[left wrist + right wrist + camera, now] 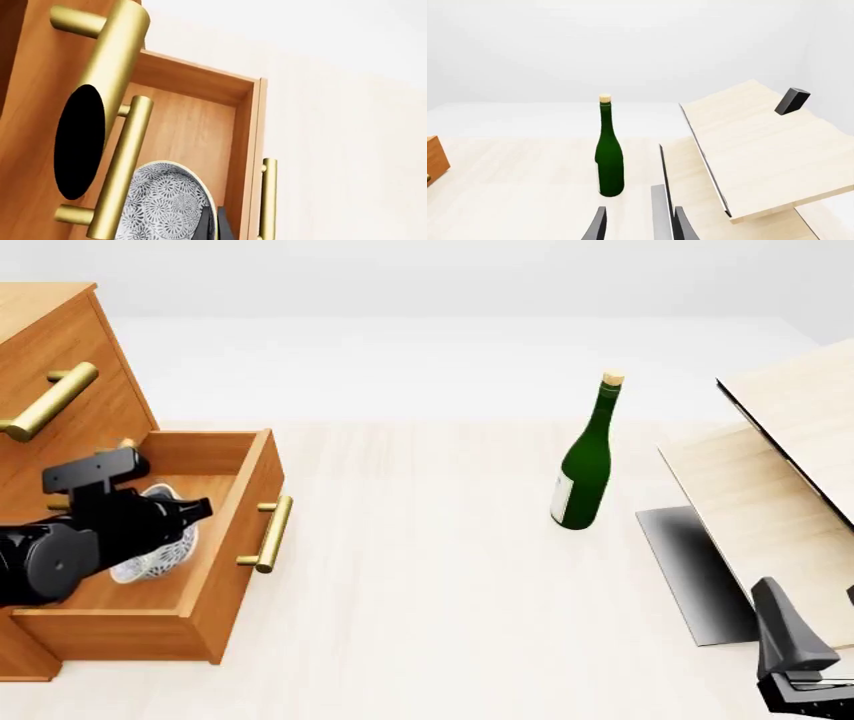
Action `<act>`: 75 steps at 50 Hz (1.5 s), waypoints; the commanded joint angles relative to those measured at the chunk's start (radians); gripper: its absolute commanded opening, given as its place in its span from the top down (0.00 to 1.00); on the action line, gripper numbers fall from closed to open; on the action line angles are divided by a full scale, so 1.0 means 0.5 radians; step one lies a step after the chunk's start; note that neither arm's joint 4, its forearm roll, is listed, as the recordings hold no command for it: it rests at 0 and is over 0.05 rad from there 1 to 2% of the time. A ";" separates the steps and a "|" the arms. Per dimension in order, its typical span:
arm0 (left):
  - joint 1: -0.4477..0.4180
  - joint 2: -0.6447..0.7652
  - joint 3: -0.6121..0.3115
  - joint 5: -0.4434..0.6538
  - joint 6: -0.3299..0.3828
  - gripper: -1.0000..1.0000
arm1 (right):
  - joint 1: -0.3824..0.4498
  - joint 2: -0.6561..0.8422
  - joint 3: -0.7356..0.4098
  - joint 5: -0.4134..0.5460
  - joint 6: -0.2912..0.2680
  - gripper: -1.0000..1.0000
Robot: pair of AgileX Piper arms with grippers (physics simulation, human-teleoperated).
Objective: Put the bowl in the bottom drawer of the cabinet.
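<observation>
Down at my left gripper (187, 508): it sits inside the bottom drawer (247, 502), right over the bowl (158, 552). Whether those jaws are spread or pinching the rim I cannot tell; the arm body hides them in the front view, and the wrist camera shows only the dark tips of both fingers, one on each side of the bowl's rim.

Bowl: patterned white-grey, inside the drawer, toward its left half, partly hidden by my left arm. Through the left wrist camera it reads as tilted, rim showing pale, and I cannot tell if it touches the drawer floor.

Bottom drawer: pulled well out toward the right from the cabinet (60, 360), brass bar handle (271, 534) on its right-facing front. An upper drawer handle (51, 400) sticks out above, on the closed drawer.

My right gripper (637, 225): near right corner, low, jaws spread with nothing between them, well apart from the cabinet.

Beyond it: green bottle (587, 455) standing upright mid-table, cork top. Pale wood box (787, 480) with a dark panel at far right, its lid tilted up.
</observation>
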 commanded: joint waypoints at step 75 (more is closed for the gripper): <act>-0.003 -0.131 0.047 -0.104 -0.109 0.00 | 0.000 0.000 0.000 0.000 0.000 0.00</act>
